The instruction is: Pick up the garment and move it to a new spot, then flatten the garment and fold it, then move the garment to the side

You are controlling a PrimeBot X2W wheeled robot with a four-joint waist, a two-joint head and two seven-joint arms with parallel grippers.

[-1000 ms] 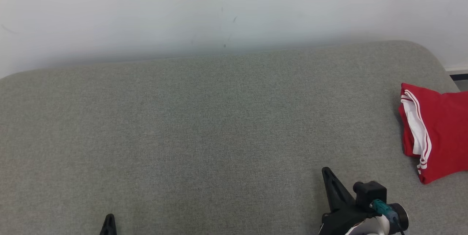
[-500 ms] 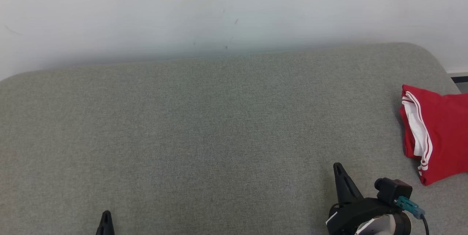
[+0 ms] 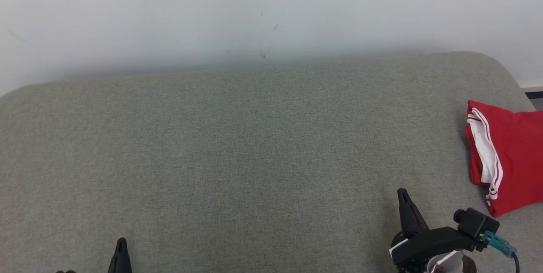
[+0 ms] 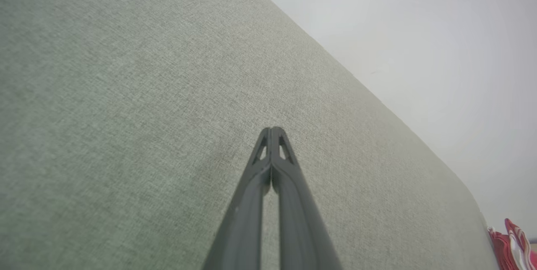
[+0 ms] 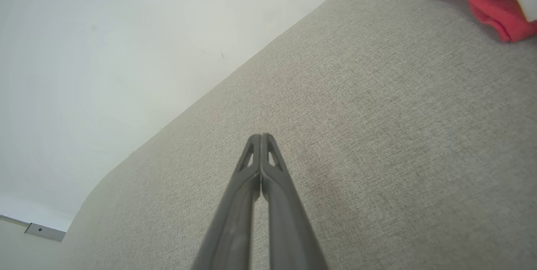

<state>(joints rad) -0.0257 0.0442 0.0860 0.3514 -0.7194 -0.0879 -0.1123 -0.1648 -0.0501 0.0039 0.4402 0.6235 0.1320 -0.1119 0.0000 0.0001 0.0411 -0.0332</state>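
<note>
Jaws on both arms are pressed shut and hold nothing. In the left wrist view the left fingers [image 4: 247, 211] meet at their tips over bare fabric, and in the right wrist view the right fingers [image 5: 235, 215] close the same way. From the head camera we see the left jaws as a dark tip low on the left. The right jaws sit low on the right, pointing away from us over the grey padded surface [image 3: 237, 150].

Farther out and to the right lies the garment [image 3: 515, 154], red with white stripes. It is folded into a compact stack at the right-hand edge of the padding and partly cut off by the frame. It rests apart from both jaws. Its striped edge faces the middle of the surface, and its long axis seems to run near to far. It lies ahead and to the right of the right jaws, so we judge the right arm clearly nearer; the left would have to cross the whole surface. Since the garment looks folded and set aside, we judge the task close to done. Behind everything rises a pale wall [image 3: 271, 9].
</note>
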